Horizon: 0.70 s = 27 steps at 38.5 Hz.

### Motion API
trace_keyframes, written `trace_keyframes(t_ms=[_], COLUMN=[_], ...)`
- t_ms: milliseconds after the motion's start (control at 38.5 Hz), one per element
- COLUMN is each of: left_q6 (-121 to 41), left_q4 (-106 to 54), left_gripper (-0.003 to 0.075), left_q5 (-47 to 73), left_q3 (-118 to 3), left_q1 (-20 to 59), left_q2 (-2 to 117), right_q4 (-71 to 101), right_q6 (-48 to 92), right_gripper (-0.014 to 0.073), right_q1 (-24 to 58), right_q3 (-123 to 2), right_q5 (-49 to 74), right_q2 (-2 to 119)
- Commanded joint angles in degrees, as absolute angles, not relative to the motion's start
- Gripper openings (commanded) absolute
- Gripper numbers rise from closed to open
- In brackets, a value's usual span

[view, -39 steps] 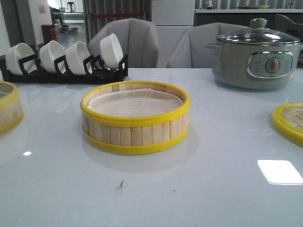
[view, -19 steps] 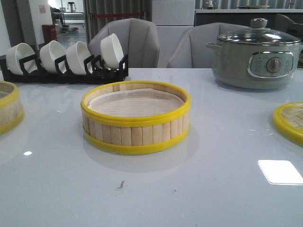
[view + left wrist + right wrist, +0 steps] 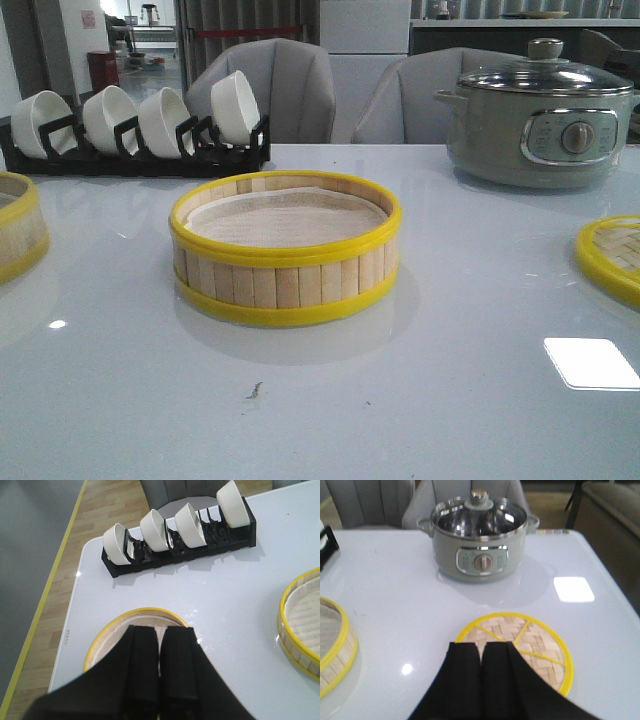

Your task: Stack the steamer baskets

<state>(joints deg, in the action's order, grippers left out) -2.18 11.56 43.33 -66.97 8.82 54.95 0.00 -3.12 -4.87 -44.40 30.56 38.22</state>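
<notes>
Covering most of the front view, the white counter (image 3: pixel 420 400) is seen. One steamer basket (image 3: pixel 285 248) is set at its middle. A second steamer basket (image 3: pixel 18 225) is at the far left edge. The left end effector (image 3: pixel 159 645) is pressed closed above it. The right end effector (image 3: pixel 481 657) is closed too, empty, above the woven lid (image 3: pixel 540 652).

1. Electric pot (image 3: pixel 479 534) – control panel (image 3: pixel 482 559) around the knob carries small markings, too blurred to read in either view that shows it.
2. Pink sign on the far wall (image 3: pixel 89 19) – no legible characters.
3. Steamer baskets (image 3: pixel 285 245), bowls (image 3: pixel 191 520) – no print visible.
</notes>
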Motion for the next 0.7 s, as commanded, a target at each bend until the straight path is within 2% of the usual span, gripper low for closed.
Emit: trace_keyframes(t_ms=[0,312,441,519,571,623,675], left_q6=[-2.0,-2.0,-1.9,-1.9,-1.9,-1.9,-1.9], left_q4=[12.1,9.3,9.2,9.2,9.2,9.2,9.2], left_gripper=[0.0086,0.0086,0.0088,0.0113,0.0154,0.0216,0.0311], left_q5=[40.4,41.5,41.1,40.5,40.2,40.1,39.8], left_q3=[-69.2,-69.2,-69.2,-69.2,-69.2,-69.2,-69.2], left_q1=[9.2,9.2,9.2,9.2,9.2,9.2,9.2], left_q2=[54.6,54.6,54.6,54.6,54.6,54.6,54.7], right_q4=[-0.9,1.1,1.7,1.7,1.6,1.6,1.7], right_q6=[-2.8,-3.0,-3.4,-3.4,-3.4,-3.4,-3.4], right_gripper=[0.0065,0.0065,0.0097,0.0174,0.0258,0.0355,0.0434], right_q1=[-4.7,-4.7,-4.7,-4.7,-4.7,-4.7,-4.7], right_q3=[-52.7,-55.8,-55.8,-55.8,-55.8,-55.8,-55.8], right_q5=[31.9,24.6,26.7,29.0,30.2,30.4,30.4], right_q2=[45.4,50.9,51.2,52.1,52.7,53.2,53.6])
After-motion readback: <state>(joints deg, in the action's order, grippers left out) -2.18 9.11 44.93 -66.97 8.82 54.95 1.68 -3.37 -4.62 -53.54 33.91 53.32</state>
